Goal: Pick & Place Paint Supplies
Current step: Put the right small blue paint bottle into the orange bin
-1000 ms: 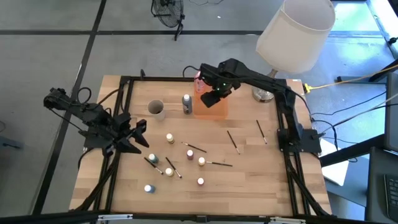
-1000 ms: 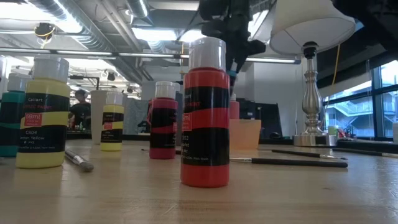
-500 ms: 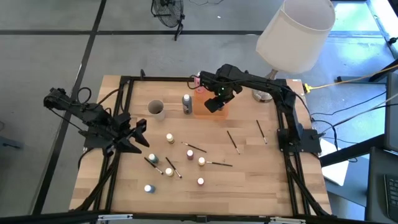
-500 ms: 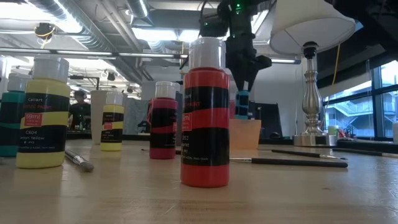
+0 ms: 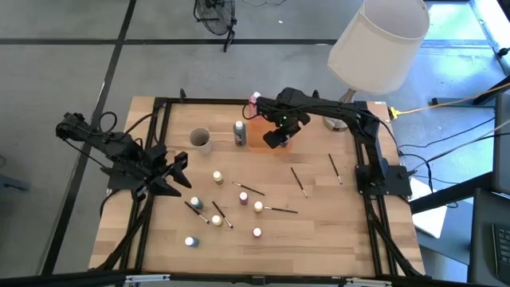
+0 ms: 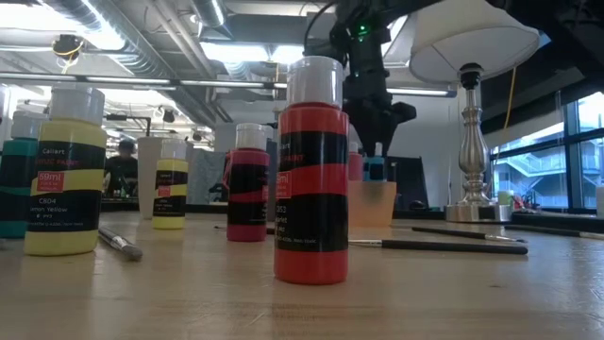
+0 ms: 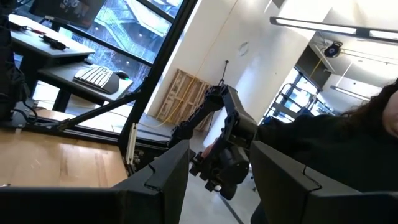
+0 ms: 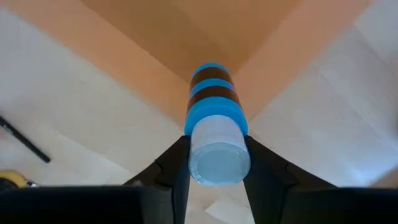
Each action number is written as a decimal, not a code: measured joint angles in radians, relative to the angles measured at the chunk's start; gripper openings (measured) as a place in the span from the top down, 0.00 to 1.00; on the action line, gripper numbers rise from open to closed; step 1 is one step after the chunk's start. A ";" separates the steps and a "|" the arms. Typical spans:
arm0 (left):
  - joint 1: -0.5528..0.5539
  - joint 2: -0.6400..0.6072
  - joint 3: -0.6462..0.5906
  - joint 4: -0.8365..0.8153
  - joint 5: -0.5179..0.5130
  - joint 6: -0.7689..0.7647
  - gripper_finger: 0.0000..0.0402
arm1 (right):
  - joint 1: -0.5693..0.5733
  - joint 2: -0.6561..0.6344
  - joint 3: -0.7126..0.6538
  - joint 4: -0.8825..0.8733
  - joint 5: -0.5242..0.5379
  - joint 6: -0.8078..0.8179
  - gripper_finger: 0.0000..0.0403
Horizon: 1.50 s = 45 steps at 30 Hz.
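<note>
The right gripper (image 5: 273, 139) sits in the upper middle of the high view, over the orange bin (image 5: 280, 143), with its jaws clenched on a blue paint bottle (image 8: 214, 124) just below the pale cap. In the right wrist view the bottle's long axis runs straight out from between the fingers (image 8: 176, 168) toward the bin's orange floor, so it hangs upright, base downward. In the low view the same bottle (image 6: 375, 169) shows right at the bin's (image 6: 372, 204) top edge, right of centre. Judging by this, the coming move depends on that vertical line: the bin lies directly beneath the jaws, and releasing should drop the bottle inside. The left gripper (image 5: 177, 177) waits at the left edge of the table (image 5: 319, 231), jaws spread and empty, well apart from the bin and nearer the loose small bottles (image 5: 217, 177) and brushes (image 5: 296, 179) in the lower middle.
</note>
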<state>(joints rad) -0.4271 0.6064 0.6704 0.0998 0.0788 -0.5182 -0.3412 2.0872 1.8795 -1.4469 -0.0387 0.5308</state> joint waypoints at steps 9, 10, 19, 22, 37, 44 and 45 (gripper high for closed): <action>0.000 0.000 0.000 0.000 0.000 -0.001 0.59 | -0.006 0.000 -0.038 0.026 -0.014 0.001 0.70; 0.000 0.000 0.000 0.000 0.000 -0.001 0.59 | -0.006 0.000 -0.045 0.033 -0.015 0.001 0.70; 0.000 0.000 0.000 0.000 0.000 -0.001 0.59 | -0.007 0.000 -0.086 0.072 -0.029 0.008 0.70; 0.000 0.000 0.000 0.000 0.000 0.000 0.59 | -0.007 0.000 -0.086 0.074 -0.029 0.010 0.70; 0.000 0.000 0.000 0.000 0.000 -0.001 0.59 | -0.007 0.000 -0.086 0.094 -0.051 0.012 0.68; 0.000 0.000 0.000 0.000 0.000 -0.002 0.59 | -0.007 0.000 -0.086 0.093 -0.051 0.014 0.68; 0.000 0.000 0.000 0.000 0.000 -0.002 0.59 | -0.007 0.000 -0.086 0.092 -0.051 0.014 0.68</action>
<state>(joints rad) -0.4271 0.6064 0.6704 0.1001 0.0791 -0.5198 -0.3481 2.0869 1.7931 -1.3552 -0.0902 0.5453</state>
